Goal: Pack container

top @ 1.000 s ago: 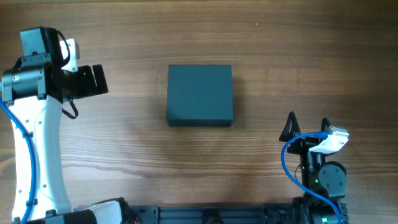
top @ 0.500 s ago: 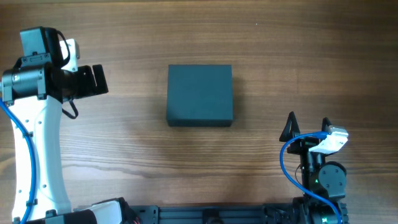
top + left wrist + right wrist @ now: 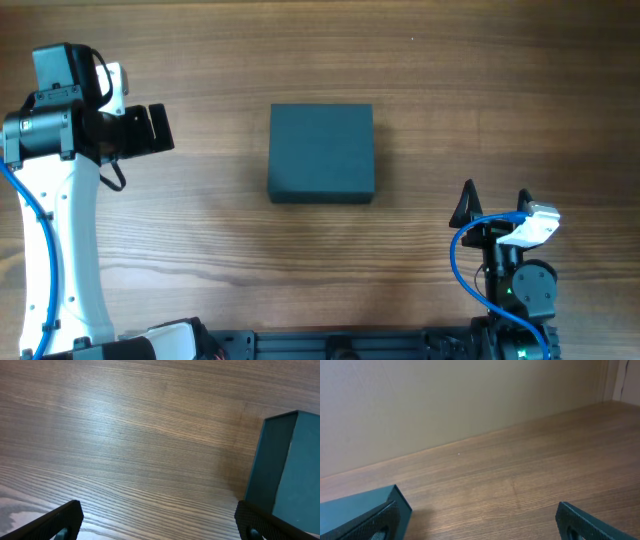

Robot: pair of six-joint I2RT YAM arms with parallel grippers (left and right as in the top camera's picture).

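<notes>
Closed box (image 3: 321, 153) sits mid worktop (image 3: 450, 90), left fingers (image 3: 160, 128) spread open, empty, well left of it, right fingers (image 3: 464, 207) open, empty, front-right.

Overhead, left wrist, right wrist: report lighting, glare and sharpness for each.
Overhead: even light, sharp throughout, no glare on the matte container. Left wrist: a pale sheen on the table at upper left, crisp grain, a soft shadow beside the container. Right wrist: dimmer and slightly soft, no glare.
</notes>
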